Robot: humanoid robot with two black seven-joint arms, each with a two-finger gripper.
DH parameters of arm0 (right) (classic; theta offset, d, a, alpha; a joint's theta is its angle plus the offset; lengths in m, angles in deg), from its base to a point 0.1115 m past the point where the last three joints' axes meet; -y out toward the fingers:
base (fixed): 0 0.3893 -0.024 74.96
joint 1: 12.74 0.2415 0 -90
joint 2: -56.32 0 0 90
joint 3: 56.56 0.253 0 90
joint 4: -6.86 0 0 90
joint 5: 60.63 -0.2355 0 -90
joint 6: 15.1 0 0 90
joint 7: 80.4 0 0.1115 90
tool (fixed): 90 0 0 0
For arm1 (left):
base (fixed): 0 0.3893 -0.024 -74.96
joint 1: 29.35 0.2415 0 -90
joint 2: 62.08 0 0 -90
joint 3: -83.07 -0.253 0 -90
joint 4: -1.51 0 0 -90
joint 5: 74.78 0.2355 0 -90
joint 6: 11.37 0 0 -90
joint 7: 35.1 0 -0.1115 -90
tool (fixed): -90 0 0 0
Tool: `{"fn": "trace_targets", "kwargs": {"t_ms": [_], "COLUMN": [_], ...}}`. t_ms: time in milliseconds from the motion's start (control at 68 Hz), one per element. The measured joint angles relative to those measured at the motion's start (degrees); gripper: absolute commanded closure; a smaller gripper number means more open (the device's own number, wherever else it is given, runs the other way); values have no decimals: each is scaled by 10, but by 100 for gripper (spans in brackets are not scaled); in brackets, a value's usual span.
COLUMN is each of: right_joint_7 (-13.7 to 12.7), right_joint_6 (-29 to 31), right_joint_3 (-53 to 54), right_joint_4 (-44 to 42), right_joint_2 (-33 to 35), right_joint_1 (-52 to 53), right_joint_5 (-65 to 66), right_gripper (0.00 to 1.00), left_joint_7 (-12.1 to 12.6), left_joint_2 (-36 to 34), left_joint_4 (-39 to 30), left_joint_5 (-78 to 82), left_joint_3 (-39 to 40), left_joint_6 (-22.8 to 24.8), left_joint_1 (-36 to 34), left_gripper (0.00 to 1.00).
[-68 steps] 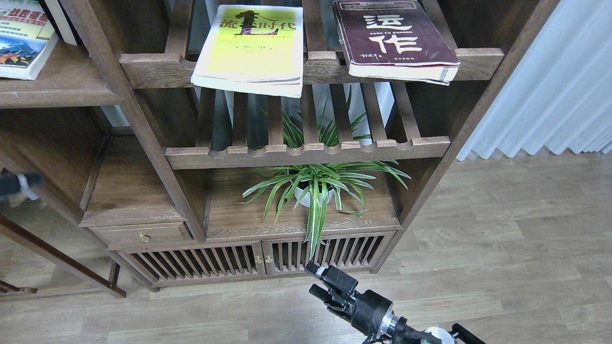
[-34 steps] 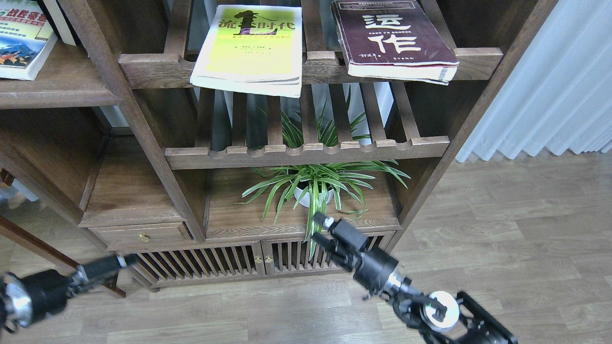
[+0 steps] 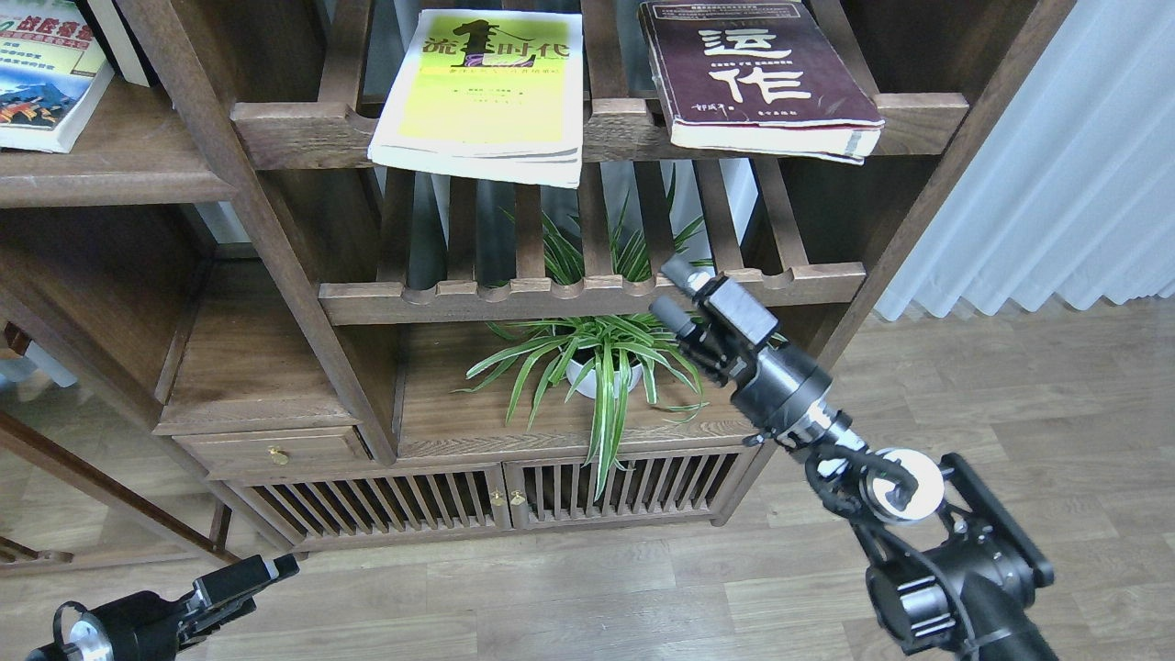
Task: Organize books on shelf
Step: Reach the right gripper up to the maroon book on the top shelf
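- Dark-brown wood makes up the solid plank shelf (image 3: 110, 174) at the far left; the cream book (image 3: 41, 78) with a blue photo lies flat on it, its left part cut off by the picture's edge.
- Low at the bottom left, the left end effector (image 3: 275, 569) hangs over the pale plank floor (image 3: 1010, 413), well apart from every book; it holds nothing, and its fingers cannot be told apart, so whether it is wide or narrow cannot be told.
- On the upper slatted rack (image 3: 294, 133), the yellow-green book (image 3: 486, 92) lies face up, its near edge jutting out past the scalloped front rail.
- Below it, a lower slatted rack (image 3: 386, 298) stands over a spider plant (image 3: 606, 358) in a white pot.
- Beneath the plant, two slatted cabinet doors (image 3: 404, 505) carry small brass knobs.
- The right end effector (image 3: 675, 294) is raised in front of the lower rack's front rail, just right of the plant's leaves; its two fingers stand wide open with nothing between them.
- The maroon book (image 3: 757, 73) with big white characters lies face up on the upper rack, to the right of the yellow-green one and apart from it, its near corner overhanging the rail.
- A white curtain (image 3: 1056, 165) hangs at the far right.
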Motion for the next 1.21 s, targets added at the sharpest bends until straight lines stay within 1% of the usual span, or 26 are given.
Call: {"fn": "trace_targets", "kwargs": {"t_ms": [176,647,823,1000,1132,1191,1206], "right_joint_7": [0,0,0,0,0,0,0], "right_joint_6": [-32,-51,-83,-103,-119,-122,-123], "right_joint_3": [35,46,59,60,58,56,56], "right_joint_4": [8,16,16,16,15,14,14], "right_joint_2": [14,44,51,58,67,73,75], "right_joint_1": [27,60,91,111,121,125,125], "right_joint_5": [0,-3,-3,-3,-3,-2,-2], "right_gripper": [1,1,1,1,5,9,12], "left_joint_7": [0,0,0,0,0,0,0], "left_joint_2": [0,17,23,32,36,37,37], "left_joint_4": [1,22,34,49,54,56,56], "left_joint_5": [0,1,1,1,1,1,1], "left_joint_3": [1,0,0,1,1,1,1], "left_joint_6": [0,0,0,0,0,0,0], "left_joint_1": [1,1,5,6,6,6,6], "left_gripper": [1,1,1,0,1,1,0]}}
